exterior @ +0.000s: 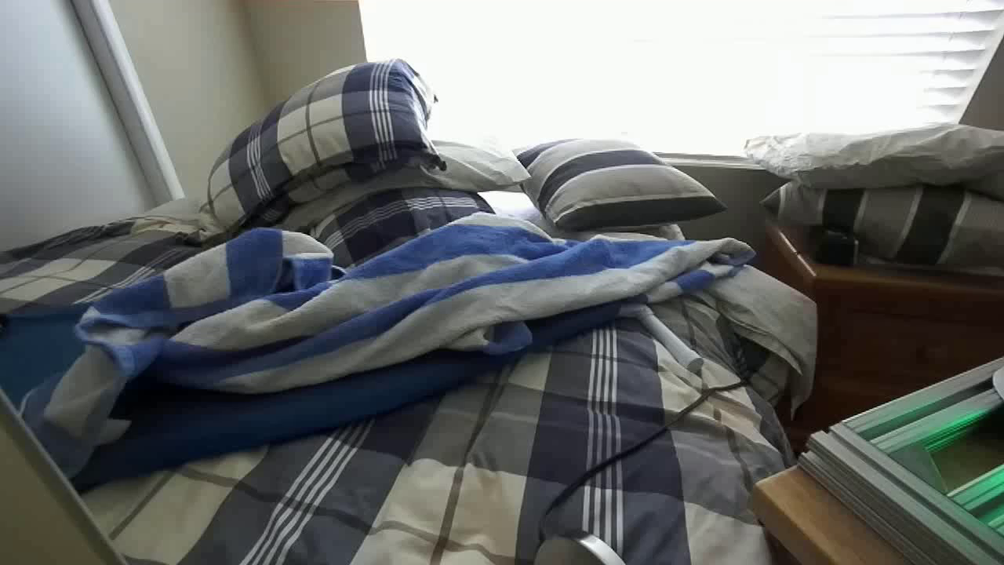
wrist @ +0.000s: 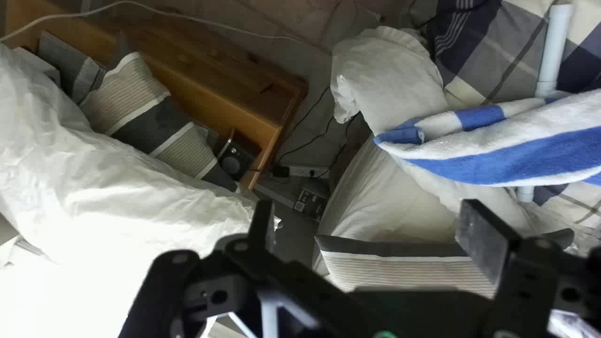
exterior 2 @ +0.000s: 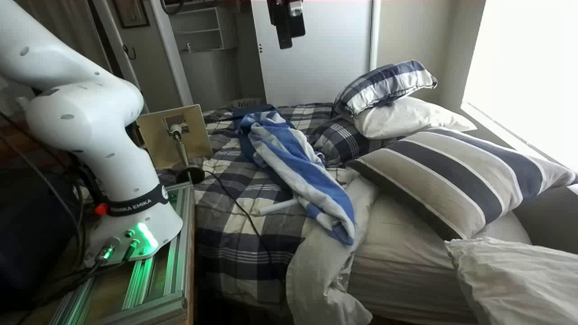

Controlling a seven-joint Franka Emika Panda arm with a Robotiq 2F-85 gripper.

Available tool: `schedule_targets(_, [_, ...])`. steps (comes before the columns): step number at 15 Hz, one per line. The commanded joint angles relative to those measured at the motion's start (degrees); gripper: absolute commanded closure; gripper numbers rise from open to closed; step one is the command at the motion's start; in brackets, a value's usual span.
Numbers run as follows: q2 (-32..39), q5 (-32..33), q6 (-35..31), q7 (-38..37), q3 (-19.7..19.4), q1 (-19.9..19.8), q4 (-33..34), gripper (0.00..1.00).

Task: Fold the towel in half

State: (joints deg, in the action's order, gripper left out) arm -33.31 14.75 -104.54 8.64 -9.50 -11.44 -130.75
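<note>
At three o'clock in the wrist view we find the towel (wrist: 507, 145), its blue and white stripes bunched, crossing over a pale tube (wrist: 554, 47) that shows on both sides of it. In both exterior views we see it lying rumpled along a dark blue surface (exterior: 314, 412) on the plaid bedspread (exterior: 486, 486); in an exterior view the towel (exterior 2: 298, 158) runs from about eleven to five o'clock.

From six o'clock the gripper (wrist: 368, 225) juts into our wrist view, its fingers (wrist: 483, 244) spread wide; in an exterior view we see the gripper (exterior 2: 291, 40) at twelve o'clock, well apart from the towel.

Shelving (exterior 2: 198, 31) at eleven o'clock in an exterior view bears a pale item (exterior 2: 188, 46) too small for us to name. Along the same bearing, by the bedspread's far edge, we make out what seems a white slatted basket (exterior 2: 246, 103), contents unclear. At three o'clock in an exterior view, a wooden stand (exterior: 925, 337) carries a small black device (exterior: 835, 247) and a striped cushion (exterior: 886, 224), on which a white pillow (exterior: 871, 157) lies.
</note>
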Motion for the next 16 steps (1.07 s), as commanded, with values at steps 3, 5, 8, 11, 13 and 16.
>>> schedule_targets(3, [-0.01,0.26,0.18,-0.26,-0.43,0.6,0.12,0.0])
schedule_targets(5, [-0.01,0.26,0.18,-0.26,-0.43,0.6,0.12,0.0])
schedule_targets(8, [-0.01,0.26,0.18,-0.26,-0.43,0.6,0.12,0.0])
schedule_targets(11, [-0.32,-3.05,-4.11,1.32,-0.81,3.21,-1.31,0.0])
schedule_targets(13, [0.76,-4.43,-5.34,0.98,0.2,4.81,-1.98,0.0])
schedule_targets(16, [1.89,-4.09,-7.12,0.53,2.62,7.41,-4.17,0.0])
